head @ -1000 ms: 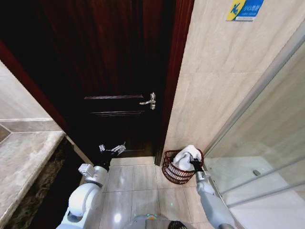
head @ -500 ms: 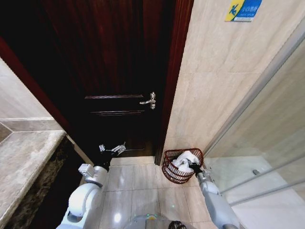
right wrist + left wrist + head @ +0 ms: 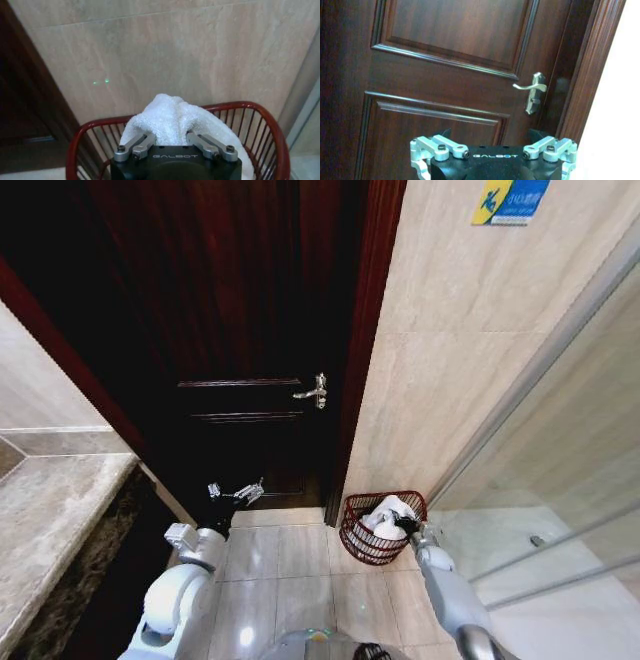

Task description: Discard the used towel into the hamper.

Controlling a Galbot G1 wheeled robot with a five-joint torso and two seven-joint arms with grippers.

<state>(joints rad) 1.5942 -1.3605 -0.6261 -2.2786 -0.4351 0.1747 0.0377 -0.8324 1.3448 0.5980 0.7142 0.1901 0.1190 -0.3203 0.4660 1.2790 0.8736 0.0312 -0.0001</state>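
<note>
The hamper [image 3: 372, 542] is a dark red wire basket on the tiled floor against the beige wall, right of the door. The white towel [image 3: 385, 513] is bunched inside it, its top just above the rim. My right gripper [image 3: 404, 525] is at the hamper's near right rim, shut on the towel. The right wrist view shows the towel [image 3: 169, 114] rising between the fingers [image 3: 136, 147], with the hamper rim [image 3: 262, 112] curving around it. My left gripper [image 3: 236, 492] hangs open and idle low in front of the door, also visible as the left gripper [image 3: 492, 150].
A dark wooden door [image 3: 250, 330] with a silver handle [image 3: 314, 392] stands shut straight ahead. A stone counter [image 3: 50, 510] is at the left. A glass shower partition [image 3: 560, 480] runs along the right, close beside the hamper. Tiled floor [image 3: 290, 565] lies open between my arms.
My right gripper has lowered with the towel, which now sits deeper inside the hamper. The left arm has stayed put.
</note>
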